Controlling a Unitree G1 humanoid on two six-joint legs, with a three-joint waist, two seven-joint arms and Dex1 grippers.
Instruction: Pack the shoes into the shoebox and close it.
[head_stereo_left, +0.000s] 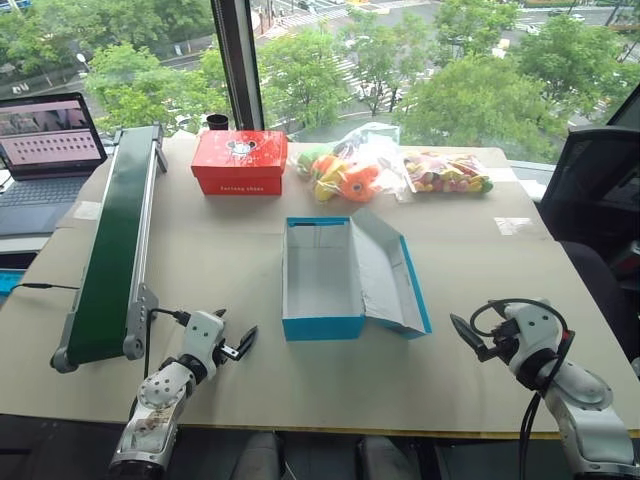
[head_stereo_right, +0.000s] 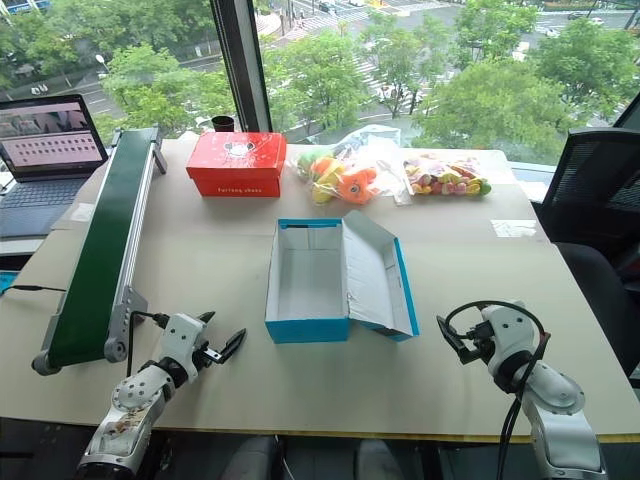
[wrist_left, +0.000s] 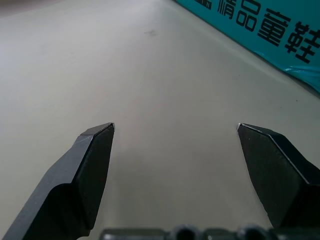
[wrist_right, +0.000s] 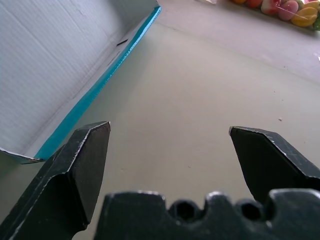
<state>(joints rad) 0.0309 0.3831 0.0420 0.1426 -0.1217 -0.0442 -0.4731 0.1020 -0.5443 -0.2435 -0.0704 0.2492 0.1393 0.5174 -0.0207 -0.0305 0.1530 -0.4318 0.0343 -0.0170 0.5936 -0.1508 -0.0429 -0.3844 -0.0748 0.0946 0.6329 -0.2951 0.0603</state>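
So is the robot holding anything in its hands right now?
No. The left hand and right hand are both open and empty, on either side of the open blue box.

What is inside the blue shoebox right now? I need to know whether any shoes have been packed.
The blue shoebox stands open, its lid leaning off to one side. Only its bare white floor and walls show; no shoes. The near wall hides a strip of floor.

The shoebox sits mid-frame on the table, lid leaning open to its right. Behind it, toward the top, stand a second box and two bags of toys. A conveyor runs down the left side, with a laptop at upper left. The left gripper sits lower left, the right gripper lower right.
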